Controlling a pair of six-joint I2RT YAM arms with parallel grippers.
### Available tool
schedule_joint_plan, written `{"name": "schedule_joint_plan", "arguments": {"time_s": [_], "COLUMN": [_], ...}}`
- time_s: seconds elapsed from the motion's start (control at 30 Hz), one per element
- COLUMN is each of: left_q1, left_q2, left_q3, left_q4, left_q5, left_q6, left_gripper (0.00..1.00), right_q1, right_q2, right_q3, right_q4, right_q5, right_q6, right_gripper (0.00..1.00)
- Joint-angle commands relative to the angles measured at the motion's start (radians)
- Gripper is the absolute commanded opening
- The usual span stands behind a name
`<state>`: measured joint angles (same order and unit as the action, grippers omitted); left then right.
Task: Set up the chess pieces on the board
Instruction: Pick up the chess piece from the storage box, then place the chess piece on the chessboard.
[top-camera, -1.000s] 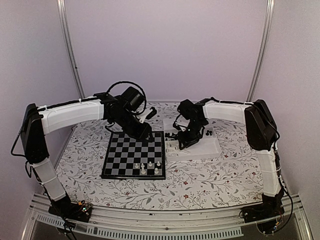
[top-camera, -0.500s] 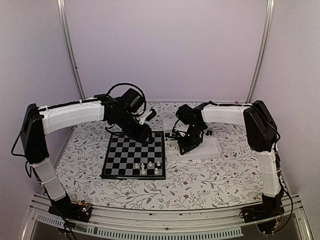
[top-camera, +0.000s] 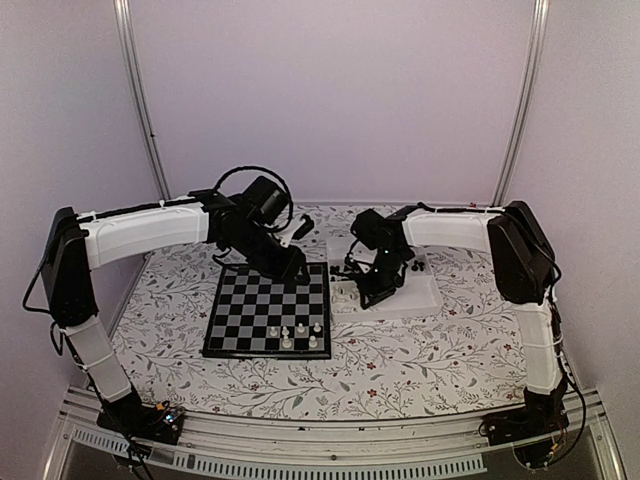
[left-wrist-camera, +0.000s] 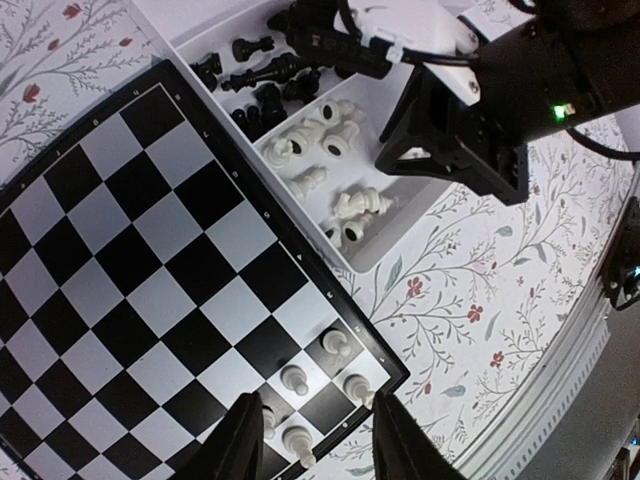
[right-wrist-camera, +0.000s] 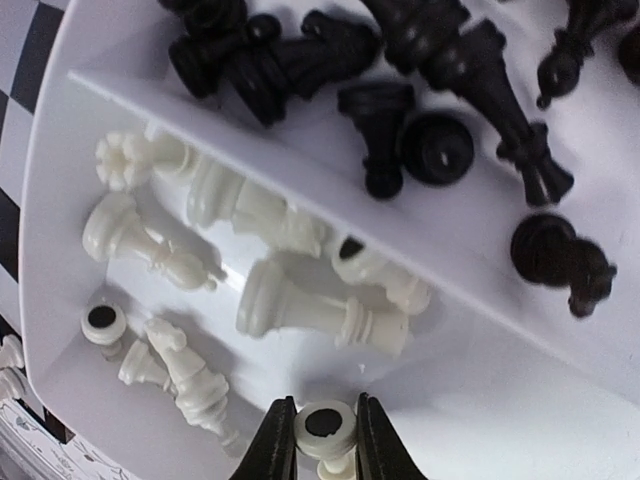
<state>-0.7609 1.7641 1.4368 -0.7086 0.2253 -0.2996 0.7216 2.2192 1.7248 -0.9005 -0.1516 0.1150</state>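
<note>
The right gripper has its jaws closed on a white piece in the tray. The step appears to be pick-up. Next, lift clear and carry to the left gripper for a handover. Loose white chessmen lie at 11 o'clock, and black chessmen fill the other compartment at 1 o'clock. The left gripper is parted and empty above the board.

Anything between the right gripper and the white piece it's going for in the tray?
Nothing visible. The right gripper pinches a white piece in the tray; the other white pieces lie apart from it.
</note>
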Motion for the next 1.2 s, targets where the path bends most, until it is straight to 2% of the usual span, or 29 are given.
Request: {"name": "schedule_joint_plan", "arguments": {"time_s": [0.0,0.1,0.2,0.37,0.43,0.63,0.87,1.17], "left_q1": [-0.001,-0.007,-0.02,-0.056,-0.066,-0.078,-0.094,-0.094], "left_q2": [-0.013,-0.047,-0.119,-0.267,-0.283,-0.163,-0.068,-0.019], "left_q3": [0.0,-0.05,-0.137,-0.306,-0.349,-0.252,-0.194,-0.209], "left_q4": [0.113,0.249,0.45,0.903,1.029,1.106,1.184,1.245], "left_q5": [-0.011,-0.082,-0.155,-0.215,-0.222,-0.222,-0.222,-0.191], "left_q6": [-0.039,-0.06,-0.066,0.045,0.099,0.167,0.126,0.079], "left_gripper": [0.4,0.4,0.4,0.4,0.41,0.41,0.43,0.45], "right_q1": [-0.004,-0.037,-0.092,-0.18,-0.193,-0.195,-0.195,-0.195], "right_q2": [-0.134,-0.22,-0.296,-0.402,-0.414,-0.404,-0.428,-0.406], "right_q3": [-0.027,0.009,0.004,-0.085,-0.076,-0.078,-0.186,-0.193], "right_q4": [-0.033,-0.023,0.074,0.427,0.514,0.747,0.973,1.023], "right_q5": [-0.013,-0.052,-0.165,-0.407,-0.453,-0.524,-0.571,-0.639], "right_q6": [0.07,0.117,0.21,0.459,0.531,0.618,0.726,0.745], "right_gripper": [0.11,0.04,0.02,0.0,0.0,0.0,0.0,0.0]}}
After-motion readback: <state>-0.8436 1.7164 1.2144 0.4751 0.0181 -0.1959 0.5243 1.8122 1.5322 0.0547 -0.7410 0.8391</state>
